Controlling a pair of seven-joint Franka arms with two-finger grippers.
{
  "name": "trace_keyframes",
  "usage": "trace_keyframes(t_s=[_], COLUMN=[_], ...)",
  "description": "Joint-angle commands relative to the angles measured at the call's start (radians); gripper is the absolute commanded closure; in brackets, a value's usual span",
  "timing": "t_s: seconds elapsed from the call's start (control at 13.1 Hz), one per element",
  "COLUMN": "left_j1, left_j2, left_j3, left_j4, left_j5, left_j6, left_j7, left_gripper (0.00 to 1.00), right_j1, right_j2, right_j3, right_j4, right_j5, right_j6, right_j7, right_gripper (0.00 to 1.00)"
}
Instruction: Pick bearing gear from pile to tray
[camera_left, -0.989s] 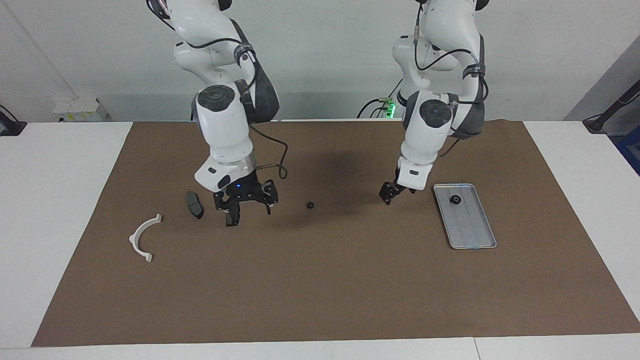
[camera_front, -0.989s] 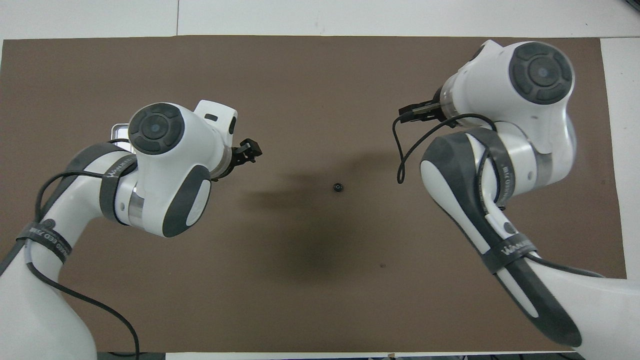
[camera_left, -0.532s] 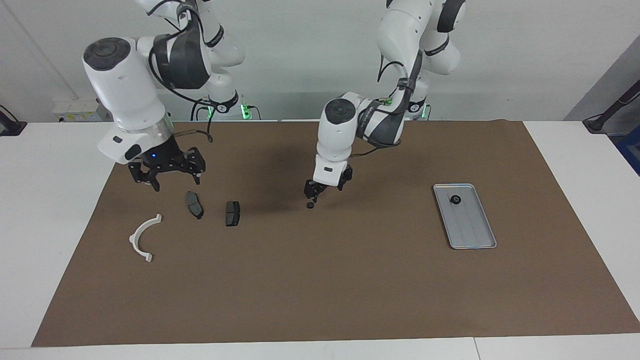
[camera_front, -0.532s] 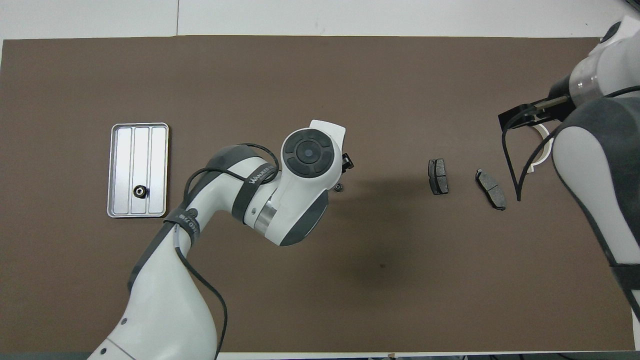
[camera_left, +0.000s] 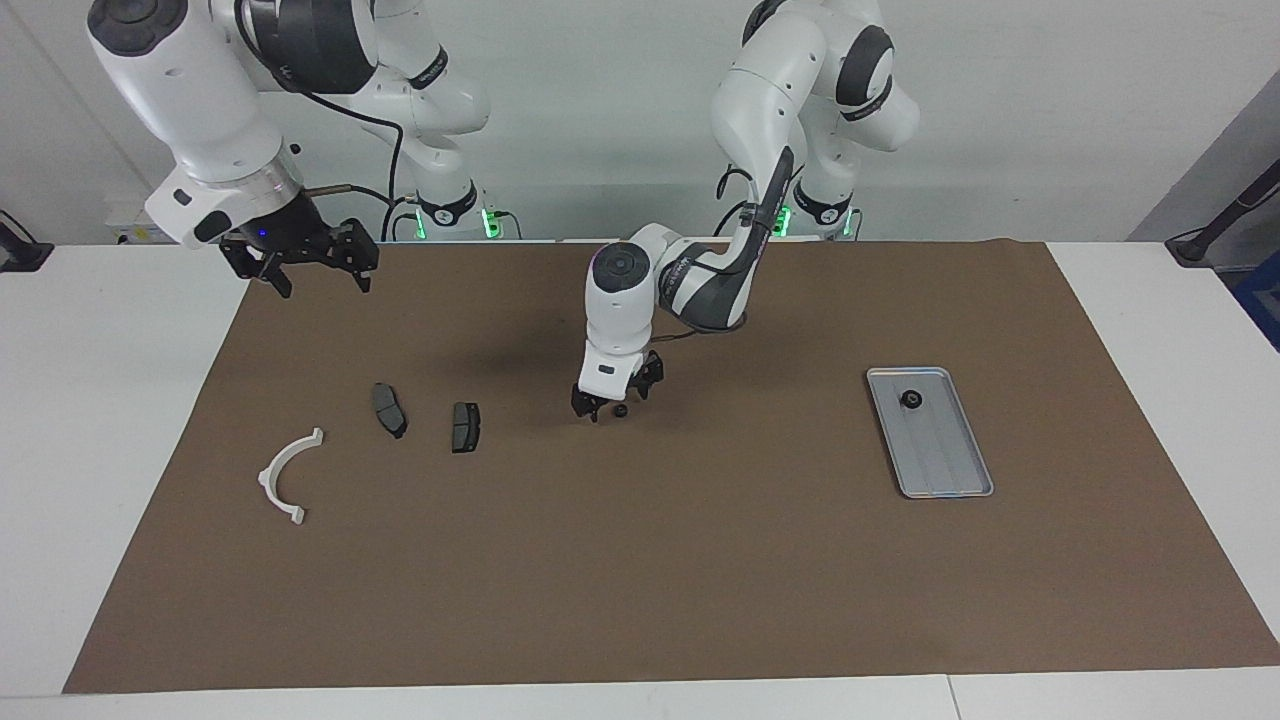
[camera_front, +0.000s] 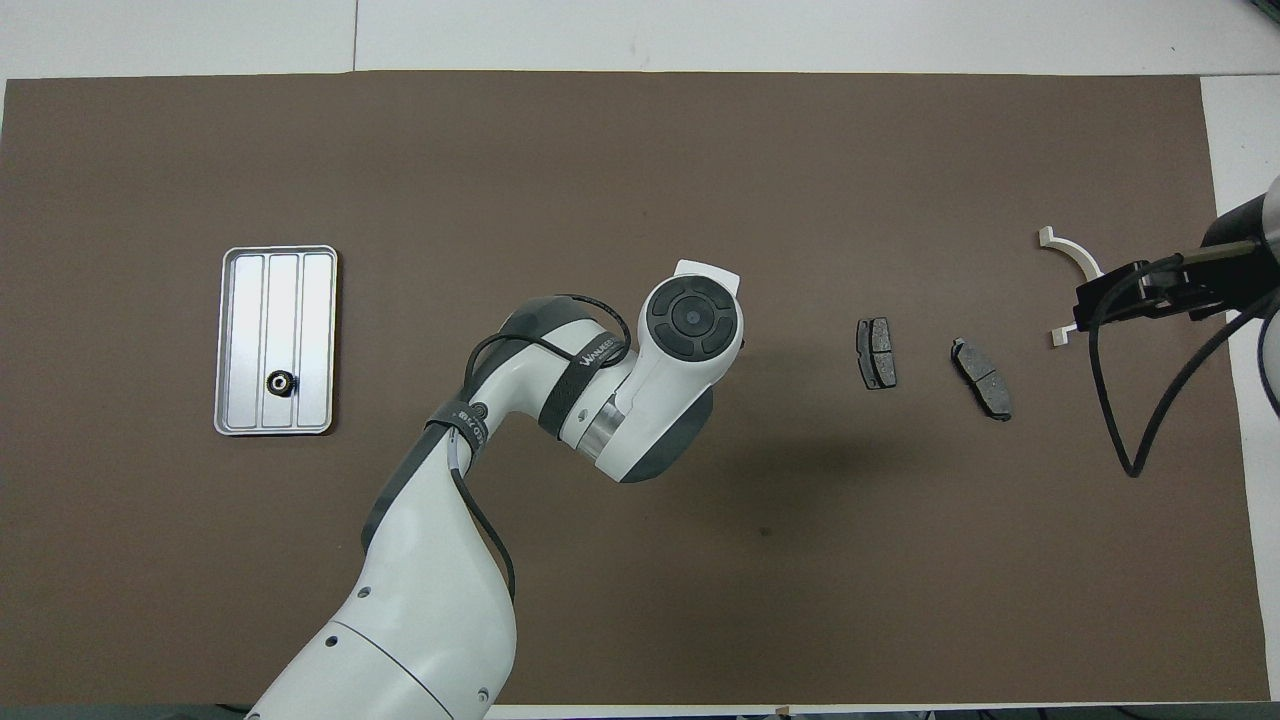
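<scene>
A small black bearing gear (camera_left: 621, 410) lies on the brown mat mid-table. My left gripper (camera_left: 612, 398) is low over it, open, with a finger on either side of the gear. In the overhead view the left wrist (camera_front: 693, 318) hides both. A second black gear (camera_left: 911, 399) (camera_front: 281, 381) lies in the silver tray (camera_left: 945, 470) (camera_front: 240, 340) at the left arm's end. My right gripper (camera_left: 318, 276) (camera_front: 1135, 292) is open and empty, raised over the mat's edge at the right arm's end.
Two dark brake pads (camera_left: 389, 409) (camera_left: 465, 427) lie toward the right arm's end, also in the overhead view (camera_front: 981, 378) (camera_front: 876, 353). A white half-ring bracket (camera_left: 285, 475) (camera_front: 1075, 262) lies beside them, closer to the mat's end.
My left gripper has come from beside the tray to the loose gear and lowered around it. My right gripper has risen and drawn back from the brake pads toward its base.
</scene>
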Motion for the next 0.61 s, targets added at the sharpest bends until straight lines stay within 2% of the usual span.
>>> trace_keyframes(t_s=[0.0,0.23,0.53], left_j1=[-0.009,-0.006,-0.006], left_j2=[0.003,0.003,0.003], left_j3=[0.015,0.015,0.015], left_j4=[0.001,-0.010,-0.021], left_j5=[-0.008,-0.008,-0.010], left_j6=[0.011,0.027,0.039], left_j7=[-0.011,-0.011,-0.014], left_gripper=[0.02,0.12,0.28], right_j1=[-0.016,-0.016,-0.016], right_j2=[-0.037,-0.087,-0.084], right_j3=[0.011,0.011,0.011], right_j4=[-0.064,-0.168,-0.153], right_j5=[0.020,0.020,0.020], right_j6=[0.033,0.108,0.119], right_j7=[0.009,0.006,0.007], right_gripper=[0.00,0.00,0.00])
